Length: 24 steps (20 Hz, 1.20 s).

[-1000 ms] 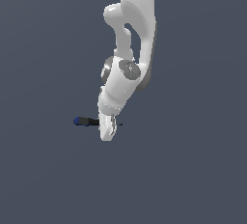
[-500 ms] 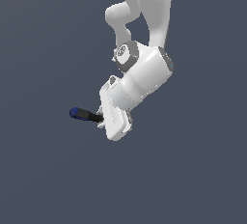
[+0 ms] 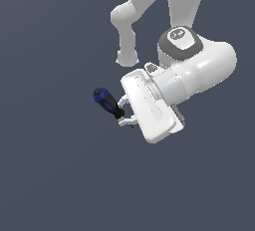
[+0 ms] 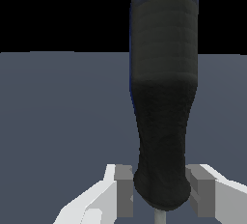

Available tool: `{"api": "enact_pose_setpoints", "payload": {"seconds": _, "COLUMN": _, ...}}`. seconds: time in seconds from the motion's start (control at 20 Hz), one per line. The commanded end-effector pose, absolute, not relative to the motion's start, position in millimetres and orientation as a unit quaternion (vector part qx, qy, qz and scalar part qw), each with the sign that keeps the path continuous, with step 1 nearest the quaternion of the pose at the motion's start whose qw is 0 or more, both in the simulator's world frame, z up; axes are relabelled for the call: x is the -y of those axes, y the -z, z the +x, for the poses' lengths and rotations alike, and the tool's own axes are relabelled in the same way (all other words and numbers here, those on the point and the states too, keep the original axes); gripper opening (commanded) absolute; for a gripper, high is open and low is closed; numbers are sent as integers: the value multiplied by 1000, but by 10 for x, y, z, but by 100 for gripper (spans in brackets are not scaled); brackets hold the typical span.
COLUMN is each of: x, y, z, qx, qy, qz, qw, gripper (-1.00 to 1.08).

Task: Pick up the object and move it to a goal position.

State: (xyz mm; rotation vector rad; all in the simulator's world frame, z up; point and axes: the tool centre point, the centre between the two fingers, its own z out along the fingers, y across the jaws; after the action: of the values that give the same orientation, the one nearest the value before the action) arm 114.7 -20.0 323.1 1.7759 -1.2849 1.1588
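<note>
— What lies around you?

— A flat, dark slate-grey ground (image 3: pixel 55 175) fills the exterior view. In my wrist view the same grey surface runs up to a straight edge, and above that edge all is black.

— And where is the screwdriver?

— The screwdriver (image 3: pixel 108 102) is in my grasp. My gripper (image 3: pixel 127 116) is clenched on it near the foot of its black handle. From the exterior view the handle sticks out from my fingers toward that view's left and slightly upward, and its rounded end carries a blue band. It seems to be off the ground, though nothing in that view shows the gap plainly.

— What does the wrist camera show of the hold?

— The handle (image 4: pixel 164 117) looms large and close, black along most of its length and blue at the far end. My two grey finger pads (image 4: pixel 124 189) sit on either side of its narrow end, touching it or nearly so. Just below the handle's foot a short bit of thin pale metal shaft (image 4: pixel 158 217) shows between them.

— How is your arm posed?

— My white wrist and hand (image 3: pixel 149 106) are tilted, palm facing the exterior view's left and downward.
</note>
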Motion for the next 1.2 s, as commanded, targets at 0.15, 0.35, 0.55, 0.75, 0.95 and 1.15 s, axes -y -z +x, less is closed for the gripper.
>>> {"api": "enact_pose_setpoints", "payload": {"seconds": 0.15, "x": -326, "y": -3686, "z": 1276, "qx": 432, "qy": -516, "qz": 634, "qw": 381, "gripper": -100}}
{"api": "enact_pose_setpoints", "payload": {"seconds": 0.35, "x": -752, "y": -3908, "z": 1347, "qx": 387, "qy": -563, "qz": 600, "qw": 418, "gripper": -100}}
{"api": "enact_pose_setpoints", "payload": {"seconds": 0.55, "x": -1164, "y": -4039, "z": 1400, "qx": 343, "qy": -601, "qz": 565, "qw": 449, "gripper": -100}}
{"api": "enact_pose_setpoints", "payload": {"seconds": 0.75, "x": -1488, "y": -4094, "z": 1437, "qx": 307, "qy": -627, "qz": 537, "qw": 473, "gripper": -100}}
{"api": "enact_pose_setpoints", "payload": {"seconds": 0.95, "x": -1716, "y": -4109, "z": 1463, "qx": 281, "qy": -645, "qz": 516, "qw": 489, "gripper": -100}}
{"api": "enact_pose_setpoints", "payload": {"seconds": 1.15, "x": -1861, "y": -4110, "z": 1481, "qx": 264, "qy": -655, "qz": 502, "qw": 499, "gripper": -100}}
